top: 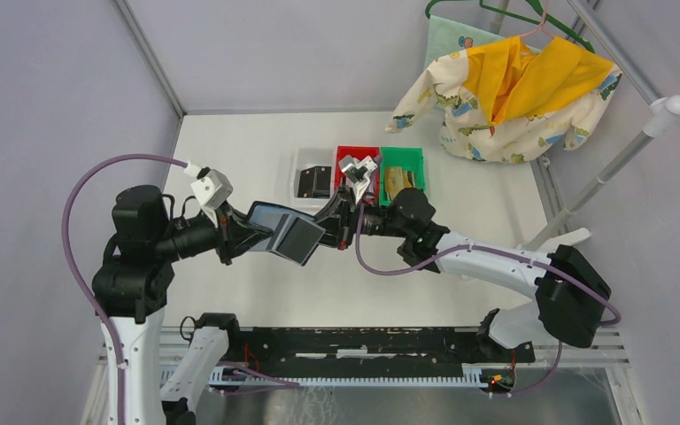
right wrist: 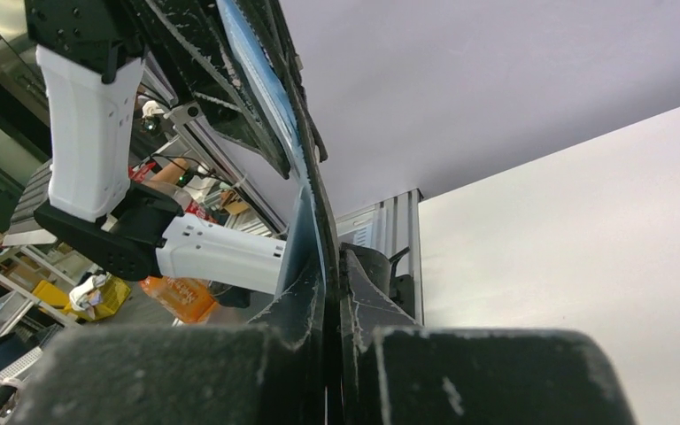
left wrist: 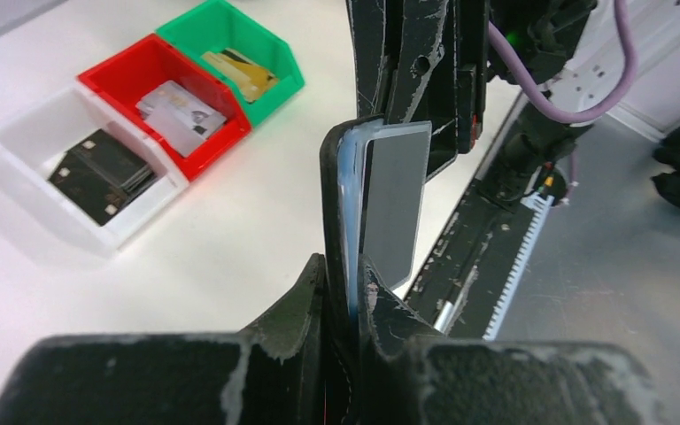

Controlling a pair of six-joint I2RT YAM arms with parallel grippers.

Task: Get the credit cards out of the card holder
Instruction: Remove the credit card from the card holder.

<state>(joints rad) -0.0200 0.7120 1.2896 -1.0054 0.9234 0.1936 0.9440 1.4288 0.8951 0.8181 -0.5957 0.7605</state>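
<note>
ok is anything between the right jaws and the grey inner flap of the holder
Nothing visible. The right gripper has its jaws shut on the far edge of the card holder, right by its grey inner flap; the left gripper clamps the near edge. Whether the right jaws pinch a card too is unclear.

Black card holder [left wrist: 329,221] — blue-grey inside — and its grey inner flap.

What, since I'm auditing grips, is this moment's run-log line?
left gripper: shut on card holder | right gripper: shut on holder's far edge | cards: none seen sticking out
</note>
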